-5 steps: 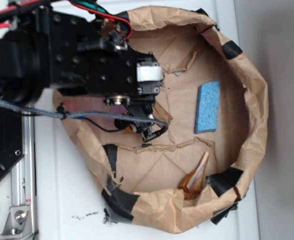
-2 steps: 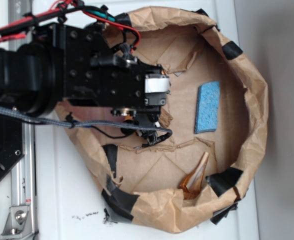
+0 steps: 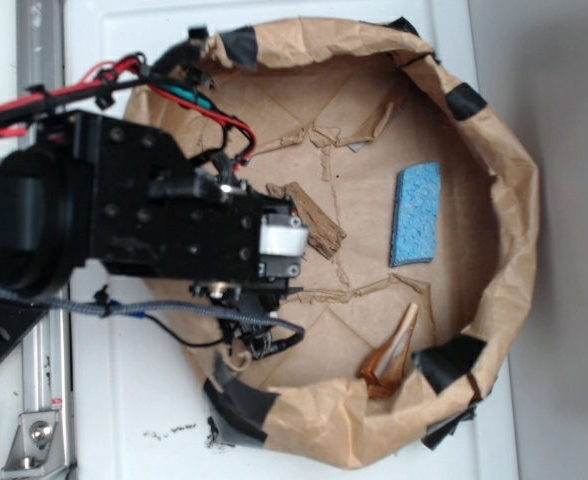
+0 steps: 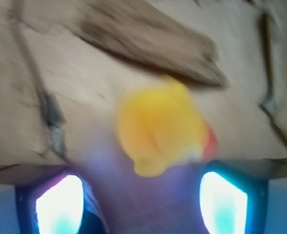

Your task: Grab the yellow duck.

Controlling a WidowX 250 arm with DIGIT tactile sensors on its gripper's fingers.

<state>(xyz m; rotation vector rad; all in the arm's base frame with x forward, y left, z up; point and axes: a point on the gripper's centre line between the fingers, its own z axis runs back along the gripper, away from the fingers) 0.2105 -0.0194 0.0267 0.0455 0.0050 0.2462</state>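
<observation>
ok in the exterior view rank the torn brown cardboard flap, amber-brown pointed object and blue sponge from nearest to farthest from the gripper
Gripper sits at the lower left of the paper-lined basin.
1. Torn brown cardboard flap, just above it, mid-basin.
2. Amber-brown pointed object, to its right, by the lower rim.
3. Blue sponge, upper right, farthest.

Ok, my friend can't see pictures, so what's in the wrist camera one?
A blurry yellow duck with a red beak sits on brown paper, in line with the gap between the gripper's two glowing fingertips.
</observation>
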